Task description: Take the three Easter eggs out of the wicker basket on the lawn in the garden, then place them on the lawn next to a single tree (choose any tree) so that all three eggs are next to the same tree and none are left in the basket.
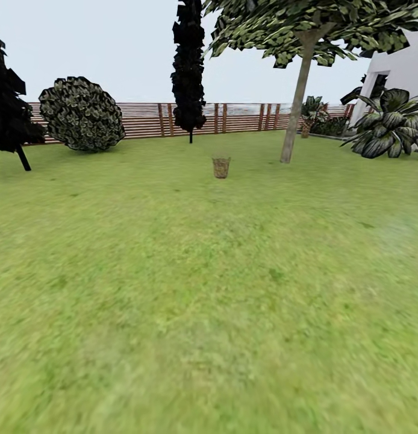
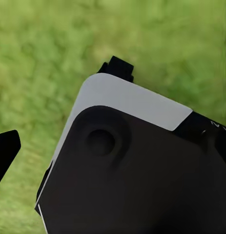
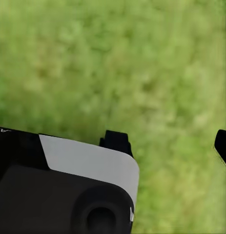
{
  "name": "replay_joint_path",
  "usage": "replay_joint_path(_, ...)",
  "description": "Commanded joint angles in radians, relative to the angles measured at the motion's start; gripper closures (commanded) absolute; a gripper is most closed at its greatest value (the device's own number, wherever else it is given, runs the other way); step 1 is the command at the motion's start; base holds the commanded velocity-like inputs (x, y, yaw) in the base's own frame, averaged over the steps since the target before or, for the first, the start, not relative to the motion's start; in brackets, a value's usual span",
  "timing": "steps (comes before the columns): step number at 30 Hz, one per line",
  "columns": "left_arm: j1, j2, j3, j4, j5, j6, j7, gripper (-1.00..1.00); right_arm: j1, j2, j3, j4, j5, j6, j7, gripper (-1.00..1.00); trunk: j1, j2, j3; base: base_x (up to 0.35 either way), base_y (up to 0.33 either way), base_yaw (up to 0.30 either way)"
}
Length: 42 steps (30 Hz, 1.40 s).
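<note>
Ahead, the wicker basket (image 1: 221, 167) stands upright on the lawn (image 1: 191, 289), well away from the robot and toward the far edge of the grass. Its contents are too small to make out at this range. The tree (image 1: 296, 102), with its straight grey-brown trunk, rises near the basket, to its right and slightly beyond it. A dark cypress (image 1: 189, 72) stands behind the basket at the slatted wooden fence (image 1: 149, 119), and a round bush (image 1: 82, 113) sits toward the far left corner of the lawn. A white house wall (image 1: 402, 69) with broad-leaved plants (image 1: 389, 123) borders the far right corner.

Both wrist views look down onto grass (image 2: 49, 44) past black-and-white robot housing (image 2: 137, 161). Left gripper: a dark finger tip (image 2: 6, 148) is visible at the frame edge; whether the jaws are apart or together cannot be told. Right gripper: one dark finger tip (image 3: 222, 146) is visible, state likewise undeterminable.
</note>
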<state>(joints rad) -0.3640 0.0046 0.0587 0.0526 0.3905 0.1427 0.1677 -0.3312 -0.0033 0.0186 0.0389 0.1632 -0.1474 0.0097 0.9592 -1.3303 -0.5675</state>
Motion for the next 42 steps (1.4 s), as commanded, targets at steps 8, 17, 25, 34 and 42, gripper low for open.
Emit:
replay_joint_path(8,-0.001,0.0,0.006,0.001,-0.001,0.001,0.003,-1.0,-0.002,0.0,0.001,0.004,0.004,-0.006,0.001,-1.0,0.001,0.0,-0.001,0.325,0.0,0.0)
replay_joint_path(17,-0.001,0.0,0.006,0.001,-0.001,0.001,0.003,-1.0,-0.002,0.0,0.001,0.004,0.003,-0.006,0.001,-1.0,0.001,0.0,-0.001,0.325,0.0,0.0)
replay_joint_path(25,-0.001,0.0,0.006,0.001,-0.001,0.001,0.003,-1.0,-0.002,-0.001,0.001,0.005,-0.001,-0.006,0.001,-1.0,0.001,0.0,-0.001,0.325,0.0,0.0)
replay_joint_path(34,-0.001,0.0,0.006,0.001,-0.001,0.001,0.003,-1.0,-0.002,-0.001,0.001,0.006,-0.001,-0.006,0.001,-1.0,0.001,0.0,-0.001,0.325,0.0,0.0)
replay_joint_path(42,-0.001,0.0,0.006,0.001,-0.001,0.001,0.003,-1.0,-0.001,-0.001,0.001,0.007,-0.001,-0.006,0.001,-1.0,0.001,0.0,-0.001,0.325,0.0,0.0)
